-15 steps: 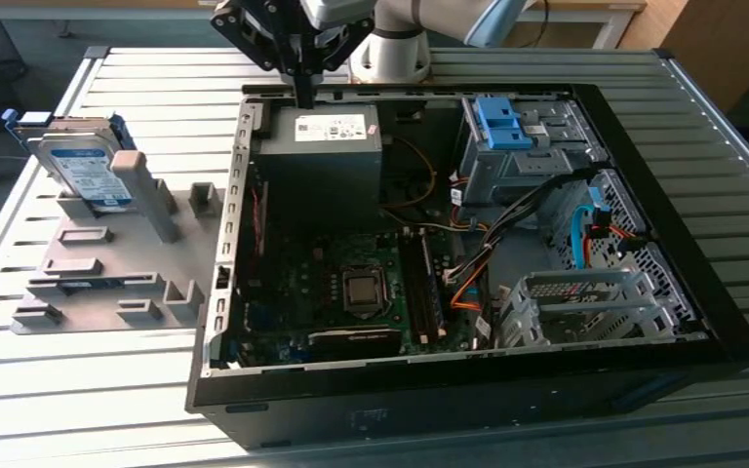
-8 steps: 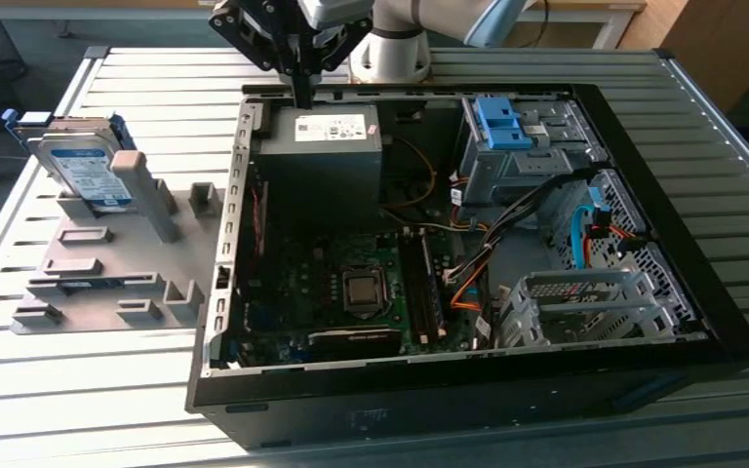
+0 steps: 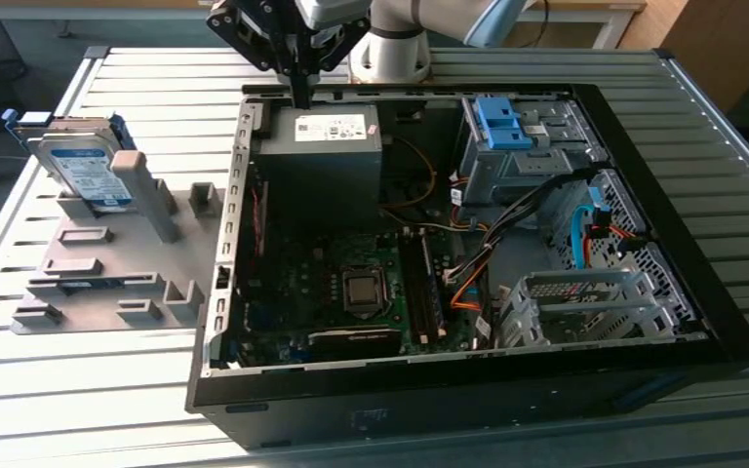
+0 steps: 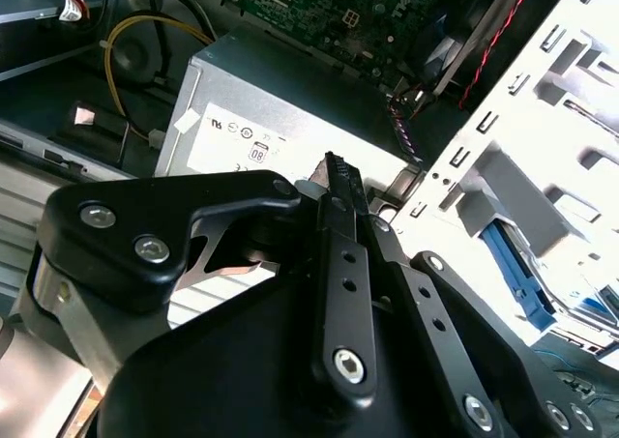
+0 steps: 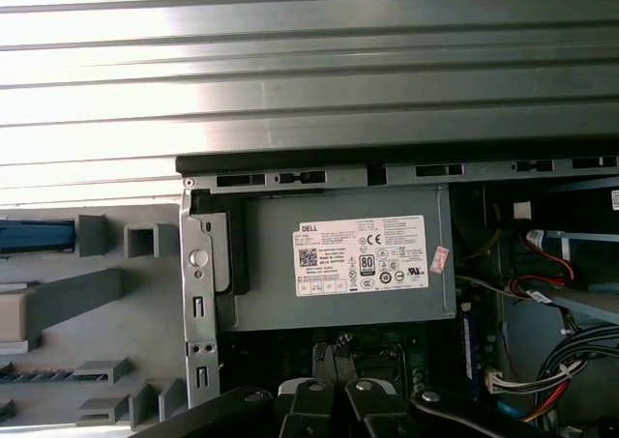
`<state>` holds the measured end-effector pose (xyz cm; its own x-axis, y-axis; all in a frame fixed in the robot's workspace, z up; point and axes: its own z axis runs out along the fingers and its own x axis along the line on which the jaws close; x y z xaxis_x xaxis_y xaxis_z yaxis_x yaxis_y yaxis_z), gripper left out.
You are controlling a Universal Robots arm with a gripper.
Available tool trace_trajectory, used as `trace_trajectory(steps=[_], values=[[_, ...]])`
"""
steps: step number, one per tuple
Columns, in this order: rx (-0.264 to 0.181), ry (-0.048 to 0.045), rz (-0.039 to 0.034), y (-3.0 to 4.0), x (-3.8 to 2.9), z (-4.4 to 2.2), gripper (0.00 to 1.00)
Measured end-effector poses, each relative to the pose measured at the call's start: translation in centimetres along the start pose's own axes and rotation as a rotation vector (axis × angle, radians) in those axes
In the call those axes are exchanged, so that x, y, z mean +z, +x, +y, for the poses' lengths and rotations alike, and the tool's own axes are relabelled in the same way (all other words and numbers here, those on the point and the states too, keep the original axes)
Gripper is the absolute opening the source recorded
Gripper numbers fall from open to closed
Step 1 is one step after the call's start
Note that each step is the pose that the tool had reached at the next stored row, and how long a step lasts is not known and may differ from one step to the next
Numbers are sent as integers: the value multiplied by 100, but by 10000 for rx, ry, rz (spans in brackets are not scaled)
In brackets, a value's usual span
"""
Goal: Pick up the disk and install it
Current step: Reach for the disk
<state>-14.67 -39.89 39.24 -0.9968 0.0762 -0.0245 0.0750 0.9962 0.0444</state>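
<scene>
Tool hangs over case on slatted table.

Bench: ribbed bare metal, glossy. Power supply: matt grey sheet metal, white paper sticker. Gripper: matt black links, bright metal screws. Disk: silver metal body, blue plastic frame. Fixture: matt grey plastic.
</scene>
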Motion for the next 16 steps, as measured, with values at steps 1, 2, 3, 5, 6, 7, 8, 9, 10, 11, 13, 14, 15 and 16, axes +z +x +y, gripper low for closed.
trace_trajectory(steps=[1,2,3,5,6,7,8,9,10,11,13,14,15,16], values=[[1,0,0,5,0,0,11],[1,0,0,11,0,-1,11],[1,1,1,18,0,-2,11],[1,0,0,41,0,-3,11],[1,1,0,54,0,-4,11],[1,0,0,64,0,-5,11],[1,0,0,75,1,-6,11],[1,0,0,83,2,-6,11],[1,-1,-1,93,3,-7,11],[1,0,0,102,4,-8,11],[0,0,0,120,5,-10,11],[0,-1,-1,127,5,-10,11],[0,0,-1,133,6,-10,11],[1,0,0,138,6,-11,11]])
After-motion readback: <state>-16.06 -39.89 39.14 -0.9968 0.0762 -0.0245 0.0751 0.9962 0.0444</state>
